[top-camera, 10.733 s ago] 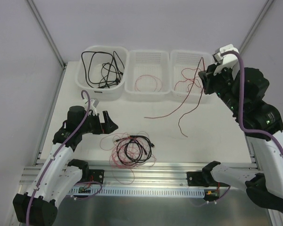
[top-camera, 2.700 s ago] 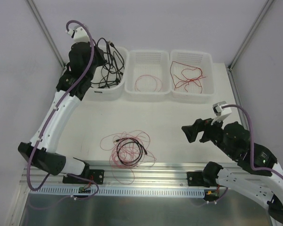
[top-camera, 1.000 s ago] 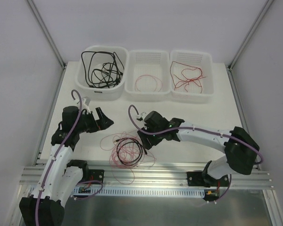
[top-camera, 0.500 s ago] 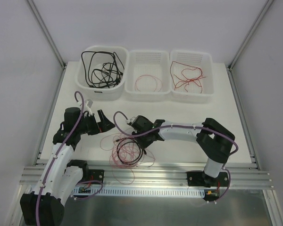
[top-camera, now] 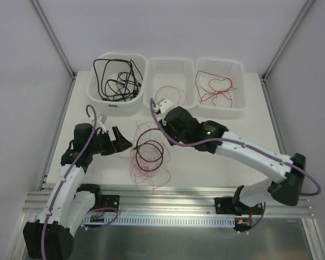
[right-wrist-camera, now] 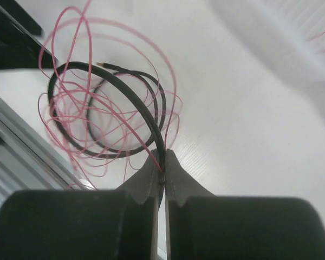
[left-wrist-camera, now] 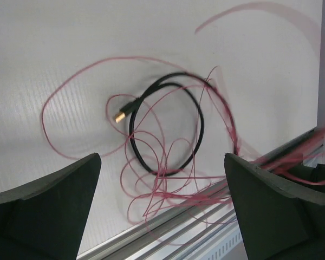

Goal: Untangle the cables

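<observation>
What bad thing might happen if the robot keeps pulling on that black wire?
1. The right arm's fingers pinch the black cable, but pink wires thread through its loop, so the whole tangle may lift together or knot tighter.
2. One pink wire seems caught in the pinch too; pulling might strain it.
3. The left arm's fingers are open and hold nothing down.

White table, three white baskets along far edge, tangled cables near front
</observation>
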You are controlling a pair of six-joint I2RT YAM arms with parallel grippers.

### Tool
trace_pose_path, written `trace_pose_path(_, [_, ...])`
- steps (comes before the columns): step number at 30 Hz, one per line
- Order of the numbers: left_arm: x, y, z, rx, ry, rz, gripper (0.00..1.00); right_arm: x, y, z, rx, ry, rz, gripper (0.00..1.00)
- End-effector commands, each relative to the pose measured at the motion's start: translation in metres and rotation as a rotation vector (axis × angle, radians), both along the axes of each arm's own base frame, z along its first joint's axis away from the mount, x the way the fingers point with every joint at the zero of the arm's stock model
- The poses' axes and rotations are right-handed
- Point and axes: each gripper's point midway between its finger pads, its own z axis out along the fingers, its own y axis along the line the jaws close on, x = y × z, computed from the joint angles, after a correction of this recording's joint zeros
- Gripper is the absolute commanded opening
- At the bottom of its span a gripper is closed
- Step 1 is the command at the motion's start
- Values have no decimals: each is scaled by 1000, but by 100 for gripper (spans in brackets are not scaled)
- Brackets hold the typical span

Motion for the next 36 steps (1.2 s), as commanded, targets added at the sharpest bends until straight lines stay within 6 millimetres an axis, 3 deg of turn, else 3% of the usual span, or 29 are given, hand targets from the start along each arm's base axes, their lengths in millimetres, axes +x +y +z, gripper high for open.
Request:
trace_pose_path(1, [1,-7,11,-18,-44,-47,99,9,-39,100,117,-225,-50,1])
trace_pose_path(2, [1,-7,11,-22,-42,-52,99,9,-51,116,145,-262,-75,1])
trace_pose_path(6, [0,-9,10,-34,-33,-64,99,10,-75,126,210,-297,-136,1])
trace_pose_path(10, [0,-11,12,-39,-38,-71,99,12,-95,79,160,-179,-216,1])
trace_pose_path(11, [-1,-12,13,-42,-41,-77,99,7,-97,52,123,-131,-213,1])
trace_pose_path(17, [-2,-14,13,-52,-40,-87,99,-15,-82,-26,95,78,-199,3])
trace_pose_path(20, [-2,-15,12,-55,-37,-89,99,-27,-67,-47,86,166,-171,15])
trace_pose_path(21, [-2,-15,12,-55,-37,-89,99,-32,-59,-44,92,176,-144,31])
trace_pose_path(23, [-3,-15,11,-56,-33,-91,99,-44,-49,-42,61,180,-80,50])
trace_pose_path(26, [-4,-17,11,-60,-31,-99,99,-48,-48,-23,66,167,-44,62])
trace_pose_path(30, [-6,-21,11,-65,-30,-119,99,-38,-73,2,103,145,-83,65])
trace_pose_path(32, [-7,-23,11,-68,-27,-134,99,-19,-96,-4,100,147,-179,56])
trace_pose_path(34, [-8,-26,11,-69,-23,-149,99,-5,-113,-21,127,200,-257,53])
trace_pose_path(36, [-10,-29,10,-70,-20,-162,99,2,-107,-28,210,241,-261,49])
